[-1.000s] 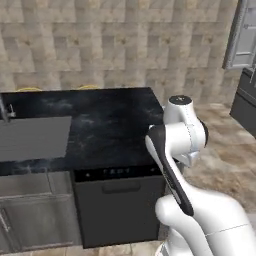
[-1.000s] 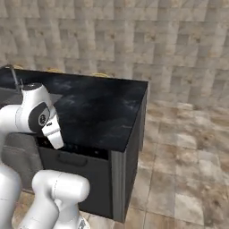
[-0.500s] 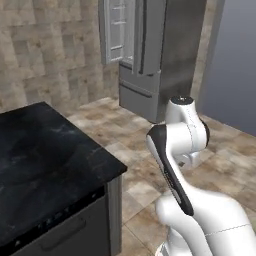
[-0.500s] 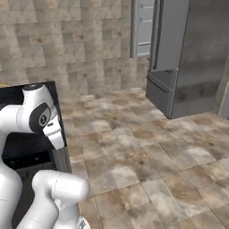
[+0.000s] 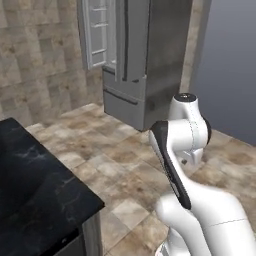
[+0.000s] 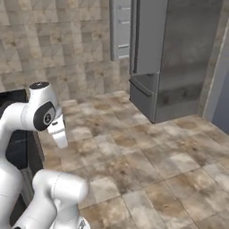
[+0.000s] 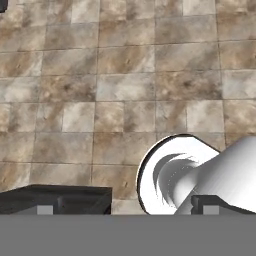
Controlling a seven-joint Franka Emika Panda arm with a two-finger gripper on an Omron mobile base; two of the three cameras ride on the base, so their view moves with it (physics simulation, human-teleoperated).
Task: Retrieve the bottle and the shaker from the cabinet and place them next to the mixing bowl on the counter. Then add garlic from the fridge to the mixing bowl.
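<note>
Fingertips of the gripper rise dark at the bottom of the hand view, spread as wide as they go with nothing between them, looking down on brown stone floor tiles. The arm is folded close over the base. Out past it, a corner of the counter shows at the lower left of the left base view, black with thin white veins. Well apart across the floor stands the fridge, its upper door swung open so pale shelves and bins show; no garlic can be made out at this range. By my judgement a garlic bulb is light, firm but papery-skinned and rounded, so it may roll or slip: the jaws should close across its widest middle with gentle pressure, coming from above or the front once the shelf is in reach.
</note>
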